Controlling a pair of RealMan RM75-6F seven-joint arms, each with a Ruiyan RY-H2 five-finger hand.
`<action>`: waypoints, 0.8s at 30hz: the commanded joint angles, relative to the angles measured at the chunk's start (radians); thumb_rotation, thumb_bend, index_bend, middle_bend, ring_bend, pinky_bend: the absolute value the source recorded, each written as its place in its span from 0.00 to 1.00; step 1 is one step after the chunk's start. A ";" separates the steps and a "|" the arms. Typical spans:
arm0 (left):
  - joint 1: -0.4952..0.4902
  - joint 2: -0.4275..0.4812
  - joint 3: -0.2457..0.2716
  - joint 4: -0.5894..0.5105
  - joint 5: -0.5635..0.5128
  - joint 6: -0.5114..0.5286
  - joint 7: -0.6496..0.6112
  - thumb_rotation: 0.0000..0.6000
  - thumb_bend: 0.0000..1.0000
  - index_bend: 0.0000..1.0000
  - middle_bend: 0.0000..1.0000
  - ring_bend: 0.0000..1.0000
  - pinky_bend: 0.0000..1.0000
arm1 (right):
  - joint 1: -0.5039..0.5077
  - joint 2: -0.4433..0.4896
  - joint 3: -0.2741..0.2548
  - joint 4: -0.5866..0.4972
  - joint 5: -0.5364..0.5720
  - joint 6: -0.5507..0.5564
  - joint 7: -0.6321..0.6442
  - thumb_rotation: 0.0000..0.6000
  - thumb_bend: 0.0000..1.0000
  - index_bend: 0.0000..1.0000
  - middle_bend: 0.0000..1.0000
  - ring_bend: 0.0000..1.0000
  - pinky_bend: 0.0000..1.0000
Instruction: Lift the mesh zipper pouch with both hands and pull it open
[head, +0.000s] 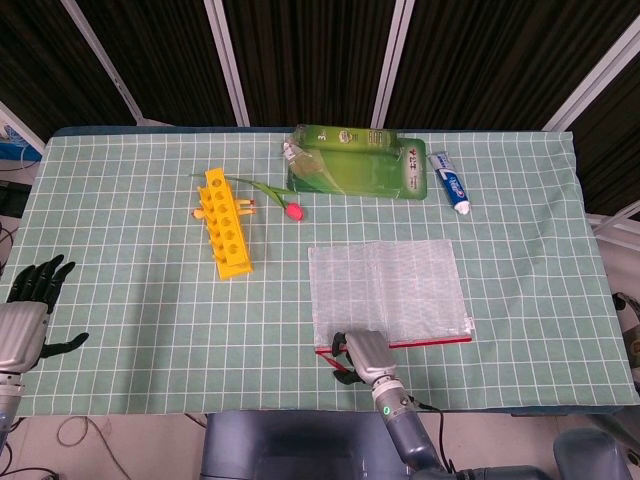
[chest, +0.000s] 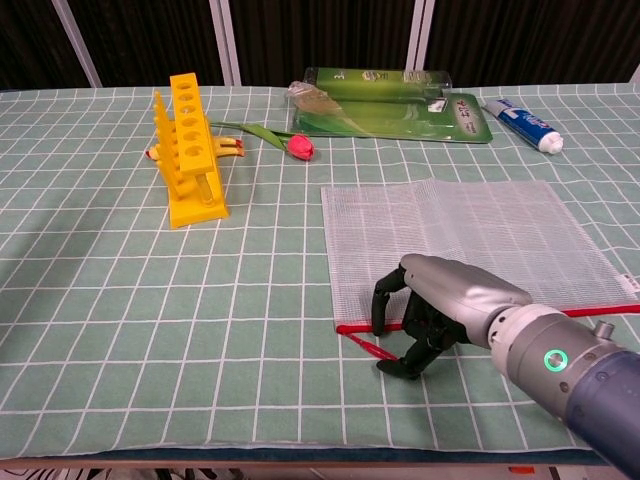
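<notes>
The mesh zipper pouch (head: 385, 290) (chest: 470, 230) lies flat on the green checked cloth, its red zipper edge (head: 430, 342) (chest: 590, 311) toward me. My right hand (head: 362, 355) (chest: 440, 310) arches over the pouch's near left corner. Its fingertips (chest: 382, 318) touch the zipper edge and the thumb rests on the cloth. The red pull strap (chest: 365, 346) lies on the cloth between them, not lifted. My left hand (head: 25, 310) hovers far off at the table's left edge with fingers spread, holding nothing; the chest view does not show it.
A yellow rack (head: 225, 222) (chest: 188, 150) stands left of the pouch, with a pink tulip (head: 293, 210) (chest: 300, 147) beside it. A green package (head: 355, 162) (chest: 390, 105) and a toothpaste tube (head: 450, 182) (chest: 520, 123) lie at the back.
</notes>
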 joint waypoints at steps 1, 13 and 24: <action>0.000 0.000 0.000 0.000 -0.001 0.000 0.000 1.00 0.02 0.00 0.00 0.00 0.00 | -0.002 -0.001 0.000 0.003 0.003 0.000 -0.001 1.00 0.32 0.53 1.00 1.00 0.98; 0.000 0.002 0.000 -0.003 -0.002 -0.002 -0.002 1.00 0.02 0.00 0.00 0.00 0.00 | -0.012 -0.002 0.003 0.006 0.010 0.005 -0.007 1.00 0.40 0.55 1.00 1.00 0.98; -0.001 0.002 0.000 -0.004 -0.004 -0.004 -0.006 1.00 0.02 0.00 0.00 0.00 0.00 | -0.025 -0.003 -0.003 0.010 0.009 0.008 -0.003 1.00 0.40 0.55 1.00 1.00 0.98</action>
